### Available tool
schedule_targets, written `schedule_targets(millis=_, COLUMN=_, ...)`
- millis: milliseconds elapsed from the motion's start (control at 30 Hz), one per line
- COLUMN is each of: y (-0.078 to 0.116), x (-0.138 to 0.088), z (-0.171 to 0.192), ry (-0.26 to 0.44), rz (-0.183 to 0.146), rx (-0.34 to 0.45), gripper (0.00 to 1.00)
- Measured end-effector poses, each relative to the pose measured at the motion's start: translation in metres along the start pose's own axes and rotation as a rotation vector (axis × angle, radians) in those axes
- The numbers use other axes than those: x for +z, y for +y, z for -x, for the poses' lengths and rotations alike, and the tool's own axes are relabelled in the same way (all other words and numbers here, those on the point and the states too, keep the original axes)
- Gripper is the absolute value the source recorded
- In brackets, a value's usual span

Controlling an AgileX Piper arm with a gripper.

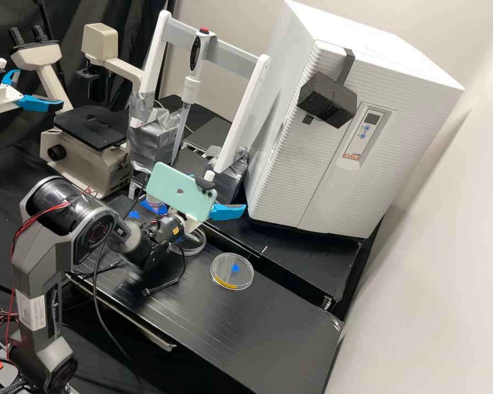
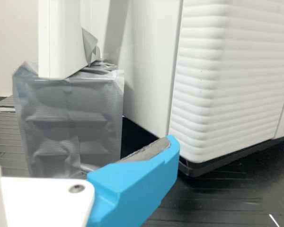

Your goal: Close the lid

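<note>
"Fingers (image 2: 142, 189) first: how do they stand?"

"Well apart, by the look of it. One is glossy blue and blunt-tipped, with a rough grey pad (image 2: 146, 150) along its inner face; a scrap of blue shows past the mint-green phone (image 1: 172, 189) on the white gripper (image 1: 222, 212). Nothing is pinched against that pad."

"And the lid?"

"I can't tell which clear disc it is. One round, thin-walled dish (image 1: 224, 268) lies flat near the table's (image 1: 290, 328) back edge, well apart from the corner beside the pale wall. It has a blue mark and a yellow strip along its rim. Another clear round piece (image 1: 197, 246) lies near that same edge, partly behind the arm. Whether either is covered, I can't say."

"Farther out?"

"Blocks wrapped in crinkled silver tape (image 2: 66, 118), carrying smooth white uprights (image 1: 246, 115), then a boxy white cabinet (image 1: 290, 153) with a rippled face and a block of coarse black foam (image 1: 328, 101). Past the tape stands a cream microscope (image 1: 87, 158) with a flat black stage."
</note>
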Motion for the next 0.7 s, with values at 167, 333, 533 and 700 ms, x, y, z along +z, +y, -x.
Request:
schedule_targets(millis=167, y=0.0, x=0.0, z=0.0, ry=0.0, rz=0.0, rx=0.0, gripper=1.0)
schedule_targets(millis=333, y=0.002, x=0.008, z=0.012, ry=-0.01, rz=0.006, rx=0.018, gripper=1.0)
schedule_targets(millis=533, y=0.015, x=0.019, z=0.042, ry=0.02, rz=0.001, rx=0.081, gripper=1.0)
schedule_targets(millis=700, y=0.031, x=0.038, z=0.075, ry=0.015, rz=-0.022, rx=0.143, gripper=1.0)
